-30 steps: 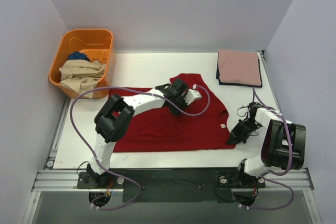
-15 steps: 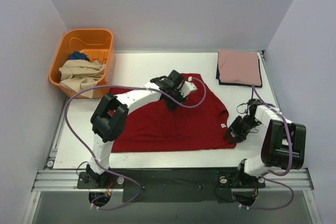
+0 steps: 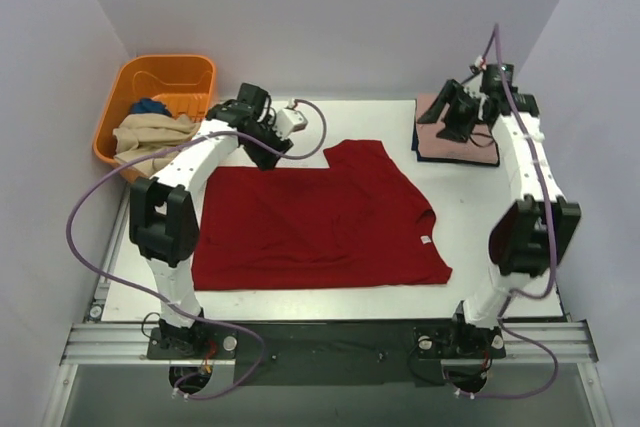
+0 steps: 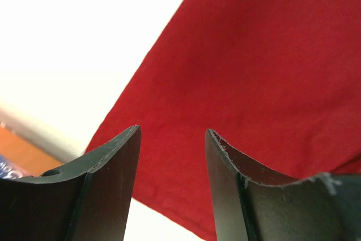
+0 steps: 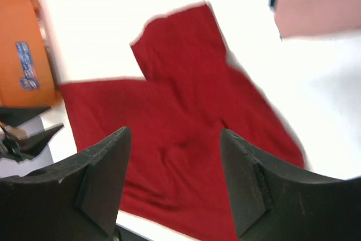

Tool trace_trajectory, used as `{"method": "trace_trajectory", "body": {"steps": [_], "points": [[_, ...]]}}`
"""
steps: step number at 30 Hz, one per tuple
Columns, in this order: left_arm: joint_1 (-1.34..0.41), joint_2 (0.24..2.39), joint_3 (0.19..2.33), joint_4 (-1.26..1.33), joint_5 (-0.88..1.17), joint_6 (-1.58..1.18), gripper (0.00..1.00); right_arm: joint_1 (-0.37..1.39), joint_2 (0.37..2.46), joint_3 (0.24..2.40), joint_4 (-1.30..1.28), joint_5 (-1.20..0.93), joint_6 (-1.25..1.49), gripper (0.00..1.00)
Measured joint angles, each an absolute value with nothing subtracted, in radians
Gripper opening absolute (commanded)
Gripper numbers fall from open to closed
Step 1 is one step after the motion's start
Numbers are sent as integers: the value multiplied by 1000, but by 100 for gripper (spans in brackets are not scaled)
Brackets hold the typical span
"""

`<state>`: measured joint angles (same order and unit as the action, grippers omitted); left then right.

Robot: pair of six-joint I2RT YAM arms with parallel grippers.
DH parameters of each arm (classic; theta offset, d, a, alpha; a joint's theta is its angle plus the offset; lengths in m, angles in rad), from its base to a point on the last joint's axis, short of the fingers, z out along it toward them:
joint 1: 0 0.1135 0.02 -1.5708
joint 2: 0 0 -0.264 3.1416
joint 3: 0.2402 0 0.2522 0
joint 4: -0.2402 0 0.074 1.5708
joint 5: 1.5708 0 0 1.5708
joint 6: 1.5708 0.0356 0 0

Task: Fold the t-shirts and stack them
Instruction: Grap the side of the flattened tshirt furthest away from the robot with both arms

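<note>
The dark red t-shirt [image 3: 320,222] lies spread flat in the middle of the table, one sleeve pointing to the back; it also fills the left wrist view [image 4: 248,71] and the right wrist view [image 5: 186,117]. My left gripper [image 3: 264,147] hangs open above the table just off the shirt's back left corner, nothing between its fingers [image 4: 172,131]. Raised over the folded dusty pink t-shirt [image 3: 452,152] at the back right is my right gripper [image 3: 453,123], open and empty [image 5: 175,132]. The pink shirt rests on a navy one [image 3: 417,145].
An orange basket [image 3: 200,72] stands at the back left with a beige shirt [image 3: 150,137] and a blue one [image 3: 150,105] in it. Purple cables trail from both arms. Grey walls close in the table on three sides.
Both grippers opened and let go of the red shirt. The left arm swung to the back left, the right arm rose to the back right over the pink shirt. The shirt lies flatter.
</note>
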<state>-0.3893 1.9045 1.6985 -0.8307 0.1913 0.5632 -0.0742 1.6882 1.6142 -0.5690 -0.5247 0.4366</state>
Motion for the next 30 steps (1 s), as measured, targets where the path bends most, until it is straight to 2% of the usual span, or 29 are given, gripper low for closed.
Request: {"method": "trace_trajectory", "body": {"steps": [7,12,14,20,24,26,27,28,29,30], "points": [[-282,2017,1798,-911,211,725,60,6,2239,2100,-528,-518,480,59],[-243,2104,1878,-951,231,799,60,62,2511,2261,-525,-474,525,58],[-224,2141,1923,-962,228,815,60,78,2579,2288,-507,-486,568,57],[-196,2196,1966,-1003,219,862,60,89,2603,2315,-448,-451,624,50],[-193,2208,1966,-1026,218,888,60,95,2609,2313,-441,-466,645,36],[-190,2211,1966,-1037,218,903,60,105,2616,2312,-432,-490,658,26],[-188,2212,1966,-1043,218,907,60,110,2618,2308,-430,-503,663,17],[-186,2212,1967,-1047,218,914,61,115,2622,2305,-430,-513,669,13],[-183,2213,1969,-1052,218,922,61,119,2626,2304,-427,-526,676,1],[-181,2215,1974,-1056,218,929,61,121,2632,2303,-424,-541,683,0]]}}
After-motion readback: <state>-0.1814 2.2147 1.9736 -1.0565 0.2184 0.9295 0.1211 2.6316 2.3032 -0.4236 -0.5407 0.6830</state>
